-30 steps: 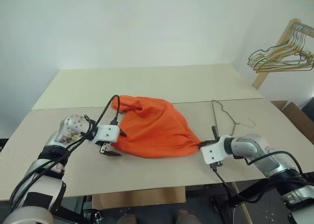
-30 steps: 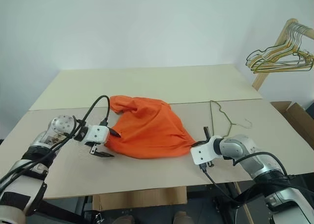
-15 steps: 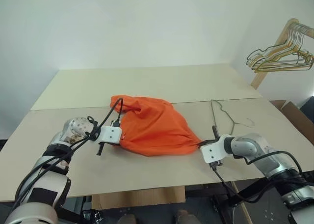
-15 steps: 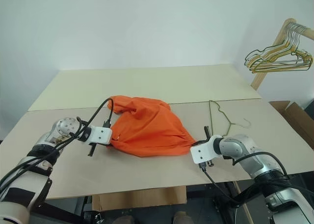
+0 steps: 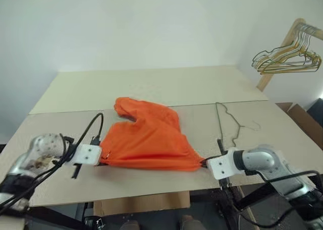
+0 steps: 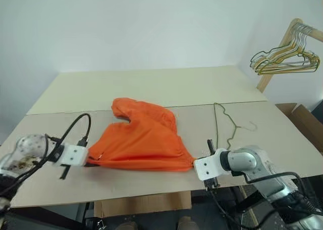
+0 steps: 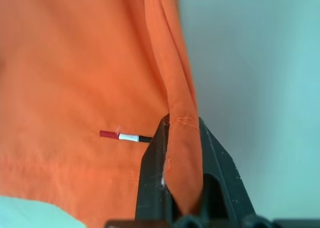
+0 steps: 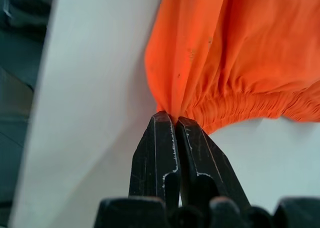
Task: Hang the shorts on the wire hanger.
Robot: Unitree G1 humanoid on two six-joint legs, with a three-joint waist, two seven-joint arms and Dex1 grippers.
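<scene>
The shorts (image 5: 144, 139) lie spread on the table (image 5: 151, 86) near its front edge, stretched between the two grippers, with a bunched part rising toward the back. The left gripper (image 7: 182, 138) is clamped on a folded hem at the shorts' left corner, the fabric pinched between its fingers (image 7: 152, 173). The right gripper (image 8: 172, 123) is closed tight on the gathered waistband at the right corner. The hanger (image 5: 227, 121) lies flat on the table just right of the shorts, apart from them. A rack (image 5: 287, 51) of many hangers stands far right
</scene>
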